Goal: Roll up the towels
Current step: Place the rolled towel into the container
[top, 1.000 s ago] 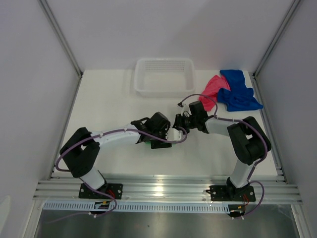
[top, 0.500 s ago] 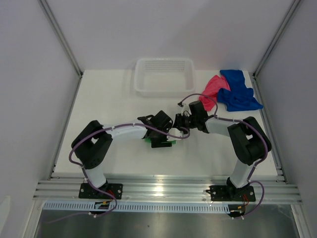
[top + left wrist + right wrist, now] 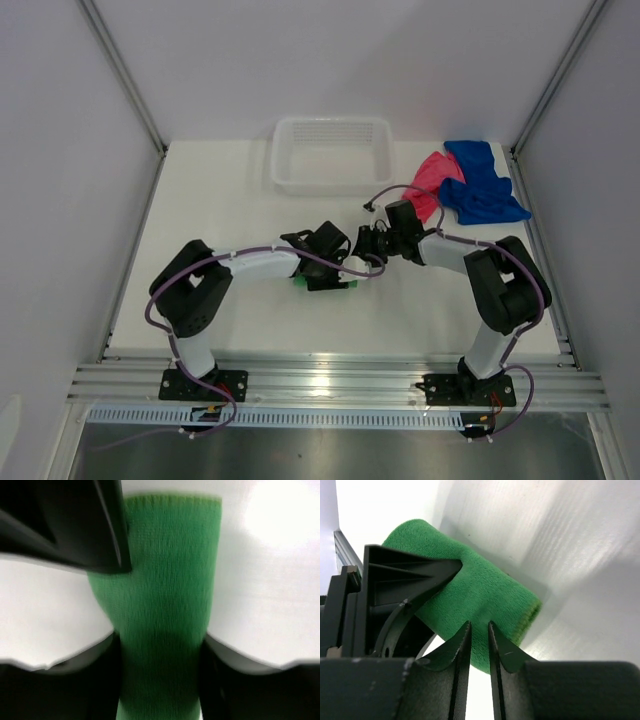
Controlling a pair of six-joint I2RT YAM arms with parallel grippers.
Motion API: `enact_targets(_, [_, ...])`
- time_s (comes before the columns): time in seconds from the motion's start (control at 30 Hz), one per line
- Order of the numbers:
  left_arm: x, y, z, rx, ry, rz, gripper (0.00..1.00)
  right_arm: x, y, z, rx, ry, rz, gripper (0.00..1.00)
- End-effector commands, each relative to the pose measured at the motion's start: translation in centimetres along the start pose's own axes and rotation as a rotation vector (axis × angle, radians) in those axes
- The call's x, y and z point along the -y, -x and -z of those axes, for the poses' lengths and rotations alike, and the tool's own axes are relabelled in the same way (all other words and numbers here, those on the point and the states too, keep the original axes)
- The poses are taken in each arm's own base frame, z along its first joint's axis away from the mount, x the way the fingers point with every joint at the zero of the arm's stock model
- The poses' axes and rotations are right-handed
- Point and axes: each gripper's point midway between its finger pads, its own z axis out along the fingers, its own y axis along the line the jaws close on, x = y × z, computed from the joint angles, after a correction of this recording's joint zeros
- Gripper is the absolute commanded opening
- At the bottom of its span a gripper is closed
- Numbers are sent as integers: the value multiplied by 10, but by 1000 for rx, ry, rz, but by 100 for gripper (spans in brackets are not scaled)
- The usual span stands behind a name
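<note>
Green towel (image 3: 485, 595) lies rolled mid-table (image 3: 220, 200); pink towel (image 3: 428, 180) & blue towel (image 3: 480, 185) sit unrolled at far right corner. Left gripper (image 3: 161, 680) hugs the roll w/ wide jaws. Right gripper (image 3: 478, 630) is nearly closed at the roll's end; can't tell if it's pinching cloth. If you release unevenly, the roll prob springs open. Grippers are v. close and could clash.

From above, green towel (image 3: 346, 285) mostly hidden under left gripper (image 3: 328, 278). Left wrist view blurred; towel's near end cut off at bottom edge.
</note>
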Motion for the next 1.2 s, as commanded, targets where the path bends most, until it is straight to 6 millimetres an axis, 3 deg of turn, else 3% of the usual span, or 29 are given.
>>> enact_targets(0.0, [28, -51, -9, -162, -88, 54, 53, -20, 19, 23, 45, 17, 42, 23])
enact_targets(0.07, [24, -50, -9, -148, -56, 56, 43, -23, 25, 29, 62, 15, 54, 24])
enact_targets(0.2, [26, -56, -11, -148, -32, 61, 36, -24, 33, 40, 81, -1, 62, 24])
enact_targets(0.4, [22, -49, -8, -94, 19, 121, 30, -22, 33, 58, 104, -45, 74, 24])
enact_targets(0.7, [-3, -42, -1, -50, 151, 269, 21, -13, 30, 87, 175, -99, 56, 25])
enact_targets(1.0, [-22, -35, 11, 19, 199, 424, 10, -10, 30, 103, 217, -149, 58, 25])
enact_targets(1.17, [-28, -43, 10, -1, 227, 486, 5, -13, 25, 115, 253, -172, 62, 25])
